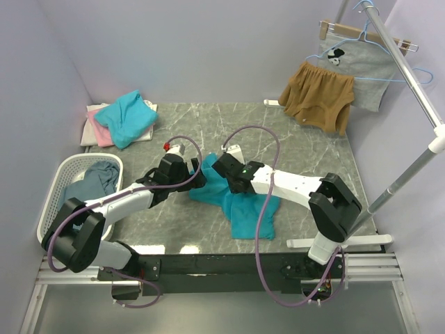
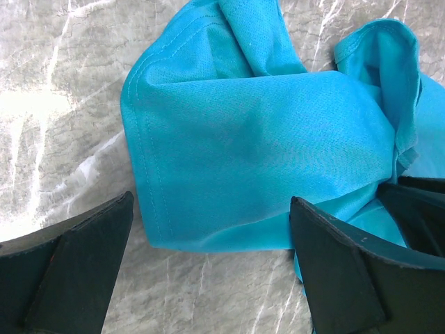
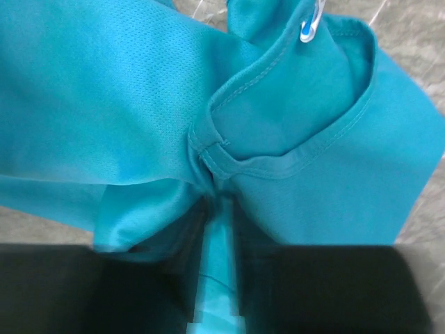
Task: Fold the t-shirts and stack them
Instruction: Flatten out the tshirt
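Fabric of crumpled teal cotton t-shirt (image 1: 240, 209), mid-frame on grey marble table (image 1: 306, 146), judged light, limp, non-fragile; right gripper (image 3: 217, 236) pinches a fold by stitched opening, left gripper (image 2: 212, 209) fingers wide; recommend grip at hem.

In my right wrist view, the right jaws are only a dark blur along the bottom edge. The crumpled teal cotton t-shirt (image 3: 125, 97) overflows that view. From above, the white-shelled right arm (image 1: 292, 184) hides its middle.
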Tool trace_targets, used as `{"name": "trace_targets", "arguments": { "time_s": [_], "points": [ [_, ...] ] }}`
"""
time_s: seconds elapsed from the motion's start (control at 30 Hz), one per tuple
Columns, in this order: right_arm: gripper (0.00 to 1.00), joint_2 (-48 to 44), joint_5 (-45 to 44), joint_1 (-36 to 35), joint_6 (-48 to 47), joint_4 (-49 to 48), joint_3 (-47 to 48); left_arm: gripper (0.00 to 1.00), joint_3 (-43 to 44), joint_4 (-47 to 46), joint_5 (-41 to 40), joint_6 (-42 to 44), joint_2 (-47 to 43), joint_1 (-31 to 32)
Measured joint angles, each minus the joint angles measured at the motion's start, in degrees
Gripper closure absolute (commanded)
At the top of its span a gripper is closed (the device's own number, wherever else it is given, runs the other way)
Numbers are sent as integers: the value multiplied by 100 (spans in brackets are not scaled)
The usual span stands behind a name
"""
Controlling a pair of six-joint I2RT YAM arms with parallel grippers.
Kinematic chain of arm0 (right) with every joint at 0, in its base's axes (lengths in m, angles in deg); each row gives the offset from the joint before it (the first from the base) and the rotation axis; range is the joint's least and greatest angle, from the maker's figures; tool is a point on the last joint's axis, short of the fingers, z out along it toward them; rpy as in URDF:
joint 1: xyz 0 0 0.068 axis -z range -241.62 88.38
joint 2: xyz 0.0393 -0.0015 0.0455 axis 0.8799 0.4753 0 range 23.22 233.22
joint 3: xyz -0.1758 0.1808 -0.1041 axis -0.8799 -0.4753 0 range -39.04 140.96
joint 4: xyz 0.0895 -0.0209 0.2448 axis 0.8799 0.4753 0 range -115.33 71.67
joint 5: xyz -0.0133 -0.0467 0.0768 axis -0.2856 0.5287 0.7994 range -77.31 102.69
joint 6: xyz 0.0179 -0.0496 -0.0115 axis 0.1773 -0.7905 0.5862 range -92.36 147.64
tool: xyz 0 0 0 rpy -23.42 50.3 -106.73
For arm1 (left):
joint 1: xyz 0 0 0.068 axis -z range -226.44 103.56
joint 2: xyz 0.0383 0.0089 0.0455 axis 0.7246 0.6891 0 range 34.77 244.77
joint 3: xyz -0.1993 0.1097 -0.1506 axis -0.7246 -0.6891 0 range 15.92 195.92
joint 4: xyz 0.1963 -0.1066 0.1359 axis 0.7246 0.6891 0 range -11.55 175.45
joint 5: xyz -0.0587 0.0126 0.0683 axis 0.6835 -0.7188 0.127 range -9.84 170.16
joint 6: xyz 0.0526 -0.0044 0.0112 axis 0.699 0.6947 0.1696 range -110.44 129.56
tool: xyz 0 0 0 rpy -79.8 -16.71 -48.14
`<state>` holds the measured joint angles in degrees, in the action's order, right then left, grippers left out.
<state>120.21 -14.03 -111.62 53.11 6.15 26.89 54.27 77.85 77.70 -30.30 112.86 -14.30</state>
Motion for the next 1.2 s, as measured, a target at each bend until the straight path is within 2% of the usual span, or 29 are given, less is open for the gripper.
{"name": "trace_targets", "arguments": {
  "time_s": [0.07,0.23,0.4,0.6,0.77,0.93,1.07,1.2],
  "points": [
    [100,2,15,0,0,-9,0,1,0,0,0,2,2,2],
    [100,-44,4,0,11,-37,-42,0,0,0,-2,2,13,9],
    [100,-463,-50,0,7,-13,-258,0,0,0,0,2,17,9],
    [100,-1394,-372,0,35,94,-341,1,2,-2,0,2,20,50],
    [100,-2732,-859,46,13,79,-328,1,0,-2,2,0,-24,293],
    [100,-3521,-1270,625,-125,-188,-227,1,-103,-166,4,-24,-192,807],
    [100,-3434,-1357,1235,-199,-431,-219,1,-181,-339,2,-90,-94,1270],
    [100,-3134,-1296,1622,-264,-562,-221,0,-175,-496,-87,-181,417,1639]
  ]
}}
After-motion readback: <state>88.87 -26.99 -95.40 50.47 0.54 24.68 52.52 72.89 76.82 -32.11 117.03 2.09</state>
